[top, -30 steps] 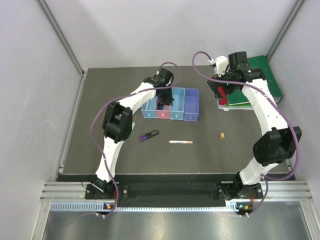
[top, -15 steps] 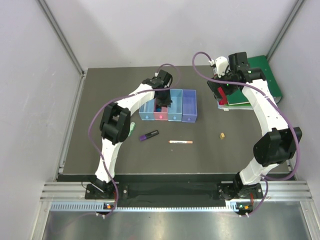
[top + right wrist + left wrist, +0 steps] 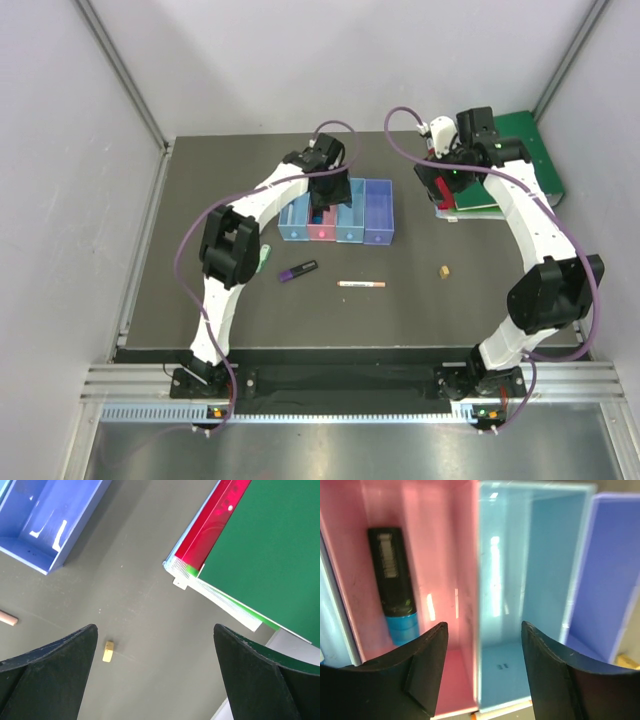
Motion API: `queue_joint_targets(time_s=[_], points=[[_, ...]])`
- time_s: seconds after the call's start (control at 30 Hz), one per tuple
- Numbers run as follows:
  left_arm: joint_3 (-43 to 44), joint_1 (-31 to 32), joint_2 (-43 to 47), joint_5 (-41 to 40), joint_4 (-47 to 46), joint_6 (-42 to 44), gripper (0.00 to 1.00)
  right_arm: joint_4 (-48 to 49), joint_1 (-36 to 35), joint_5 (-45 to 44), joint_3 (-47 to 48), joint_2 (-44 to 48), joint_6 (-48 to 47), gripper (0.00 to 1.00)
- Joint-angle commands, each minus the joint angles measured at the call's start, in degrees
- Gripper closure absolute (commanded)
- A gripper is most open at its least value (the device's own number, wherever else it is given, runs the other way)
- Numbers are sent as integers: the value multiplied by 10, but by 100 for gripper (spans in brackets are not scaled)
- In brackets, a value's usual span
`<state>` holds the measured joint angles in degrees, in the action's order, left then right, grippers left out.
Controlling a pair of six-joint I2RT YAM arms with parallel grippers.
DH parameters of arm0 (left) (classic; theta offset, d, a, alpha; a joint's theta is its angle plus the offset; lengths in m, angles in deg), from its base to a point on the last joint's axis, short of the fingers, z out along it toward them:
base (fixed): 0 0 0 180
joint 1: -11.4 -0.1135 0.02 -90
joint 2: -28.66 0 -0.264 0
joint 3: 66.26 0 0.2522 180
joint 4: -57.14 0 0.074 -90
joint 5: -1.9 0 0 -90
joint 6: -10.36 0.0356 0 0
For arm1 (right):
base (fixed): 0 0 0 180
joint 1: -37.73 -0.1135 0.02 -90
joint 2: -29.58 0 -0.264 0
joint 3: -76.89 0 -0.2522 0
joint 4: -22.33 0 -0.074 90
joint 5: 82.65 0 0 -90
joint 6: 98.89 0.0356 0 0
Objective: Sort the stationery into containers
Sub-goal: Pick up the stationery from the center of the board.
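The containers (image 3: 380,212) are a joined row of light blue, pink, light blue and violet-blue bins. My left gripper (image 3: 326,196) hovers open over the pink bin (image 3: 455,555), and the wall between it and the light blue bin (image 3: 520,580) runs between the jaws. A dark marker (image 3: 395,587) with a blue end lies inside the pink bin. On the mat lie a purple-black highlighter (image 3: 298,270), a white-orange pen (image 3: 362,284), a tan nub (image 3: 442,271) (image 3: 108,651) and a pale green marker (image 3: 264,257). My right gripper (image 3: 155,680) hangs open above the mat, holding nothing.
A green binder (image 3: 520,150) (image 3: 270,545) with a red folder (image 3: 215,520) beneath it lies at the back right, just under the right wrist. Grey walls enclose the dark mat (image 3: 400,320) on three sides.
The left gripper's jaws have spread apart above the pink bin. The right arm has stayed where it was.
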<state>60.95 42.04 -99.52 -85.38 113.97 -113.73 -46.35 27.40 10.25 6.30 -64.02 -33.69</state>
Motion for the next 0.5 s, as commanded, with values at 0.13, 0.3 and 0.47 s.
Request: queue_joint_targets(time_s=[0.13,0.3,0.47], points=[[72,-6,56,43,-40,73,34,-3,3,11,14,35,0,0],[1,-6,152,34,-42,200,33,-33,2,32,17,58,-43,0],[-202,-5,285,3,-66,336,20,-63,-12,55,10,100,-96,1]])
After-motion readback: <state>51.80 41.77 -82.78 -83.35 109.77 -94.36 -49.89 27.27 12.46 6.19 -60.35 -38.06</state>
